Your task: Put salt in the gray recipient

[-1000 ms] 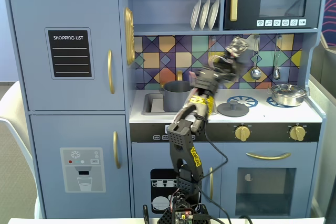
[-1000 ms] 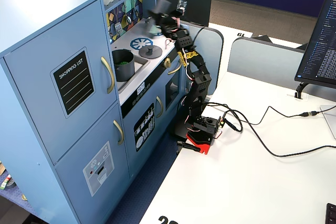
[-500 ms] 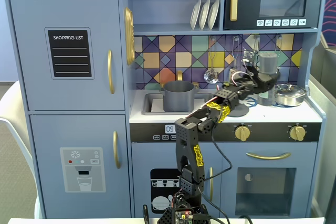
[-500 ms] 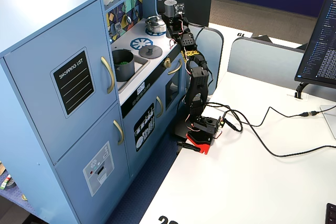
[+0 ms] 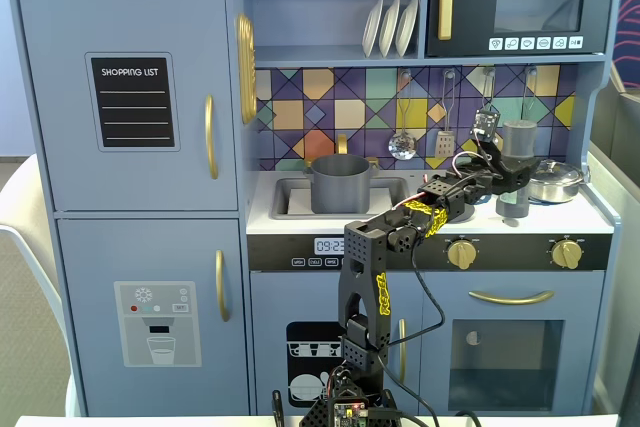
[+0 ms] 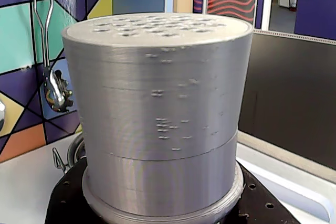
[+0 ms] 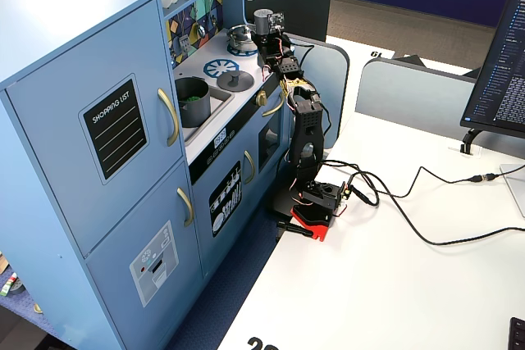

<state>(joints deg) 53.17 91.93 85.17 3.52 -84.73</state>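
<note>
The salt shaker (image 5: 518, 152), a tall gray cylinder, stands upright at the right of the toy kitchen counter; I cannot tell if it rests on the counter. It fills the wrist view (image 6: 157, 103), holed cap up, label hidden. My gripper (image 5: 505, 179) is shut around its middle, and black jaw parts show at both sides of it in the wrist view (image 6: 163, 203). The gray recipient (image 5: 341, 184), a matte pot, sits in the sink to the left, apart from the gripper. In the side fixed view the shaker (image 7: 262, 20), gripper (image 7: 268, 38) and pot (image 7: 192, 100) also show.
A shiny silver pan (image 5: 556, 181) sits just right of the shaker. A flat gray lid with a knob (image 7: 233, 79) lies on the stove between sink and shaker. Utensils (image 5: 403, 142) hang on the tiled back wall. A shelf and microwave (image 5: 520, 12) overhang the counter.
</note>
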